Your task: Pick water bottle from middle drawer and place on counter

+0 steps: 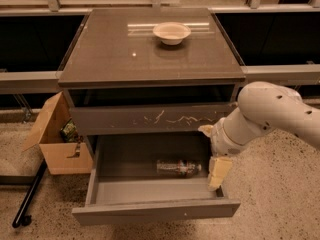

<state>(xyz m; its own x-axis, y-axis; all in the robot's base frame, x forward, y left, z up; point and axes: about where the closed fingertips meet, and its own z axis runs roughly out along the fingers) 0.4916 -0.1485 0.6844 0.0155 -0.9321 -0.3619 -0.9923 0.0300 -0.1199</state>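
Note:
The water bottle lies on its side inside the open middle drawer, towards the right of the drawer's floor. My gripper hangs from the white arm over the drawer's right edge, just right of the bottle and not touching it. The counter is the glossy grey-brown top of the cabinet. The scratched drawer front above the open drawer is closed.
A white bowl sits at the back middle of the counter. An open cardboard box with items in it stands on the floor left of the cabinet. A black leg with a caster wheel stands on the floor at the lower left.

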